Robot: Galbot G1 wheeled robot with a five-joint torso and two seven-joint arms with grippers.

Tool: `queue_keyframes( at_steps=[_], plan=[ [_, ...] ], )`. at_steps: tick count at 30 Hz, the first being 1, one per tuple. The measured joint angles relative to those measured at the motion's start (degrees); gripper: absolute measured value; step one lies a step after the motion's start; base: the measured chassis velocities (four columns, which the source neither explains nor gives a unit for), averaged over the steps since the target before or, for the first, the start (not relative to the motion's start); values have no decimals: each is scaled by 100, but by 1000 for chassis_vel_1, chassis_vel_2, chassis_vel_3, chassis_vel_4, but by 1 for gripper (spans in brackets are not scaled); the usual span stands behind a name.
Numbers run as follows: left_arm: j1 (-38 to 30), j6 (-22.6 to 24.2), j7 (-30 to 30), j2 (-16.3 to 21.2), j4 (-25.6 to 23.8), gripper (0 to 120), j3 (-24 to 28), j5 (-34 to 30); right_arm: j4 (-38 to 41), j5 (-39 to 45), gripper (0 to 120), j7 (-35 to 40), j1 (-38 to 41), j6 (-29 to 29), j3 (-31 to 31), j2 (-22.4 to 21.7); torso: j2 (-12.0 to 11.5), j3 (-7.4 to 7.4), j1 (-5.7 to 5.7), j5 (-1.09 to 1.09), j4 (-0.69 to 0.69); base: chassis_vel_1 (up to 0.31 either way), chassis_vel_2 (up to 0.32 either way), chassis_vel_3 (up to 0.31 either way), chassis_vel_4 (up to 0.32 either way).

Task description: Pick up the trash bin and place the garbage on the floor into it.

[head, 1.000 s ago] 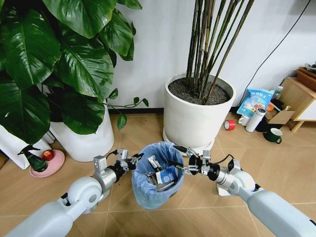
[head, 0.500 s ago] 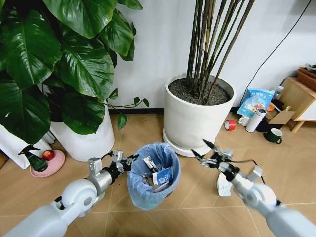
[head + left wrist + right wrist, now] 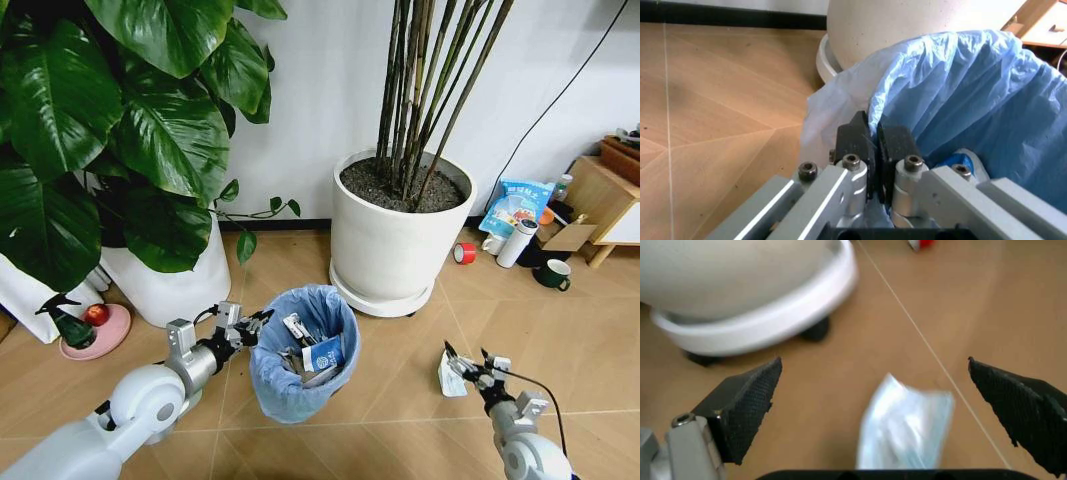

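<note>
The trash bin [image 3: 300, 350] — round, lined with a crinkled light-blue bag — is standing upright near the middle of the floor [image 3: 400, 390], already holding scraps and a blue-and-white packet [image 3: 322, 355]. One pale wrapper [image 3: 449, 376] is lying flat on the floor to its right — well apart.

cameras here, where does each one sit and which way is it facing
Head view: up on the robot, looking down at the floor, bin and pots; both arms show.
Left wrist view: behind the left pincer, shut on the bin's blue bag.
Right wrist view: behind the open right pincer, facing a pale packet.
All share the white pot.
</note>
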Motion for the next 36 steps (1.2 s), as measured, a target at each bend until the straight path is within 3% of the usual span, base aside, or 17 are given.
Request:
queue_keyframes(
  at_steps=[9, 26, 36],
  plan=[
    [126, -16, 10, 51, -29, 0, -78, 14, -795, -104, 100, -15, 346, -136, -149, 362, -1, 0, 0, -1, 1, 0, 0, 0, 0],
    [137, -26, 2, 58, -45, 0, -90, 8, -1375, -71, 100, -62, 740, -294, -294, 591, -1, 0, 0, 0, 0, 0, 0, 0, 0],
    [107, -27, -28, 52, -44, 0, -88, -22, -1694, 153, 66, -165, 980, -383, -467, 641, -1, 1, 0, 1, 0, 0, 0, 0, 0]
  ],
)
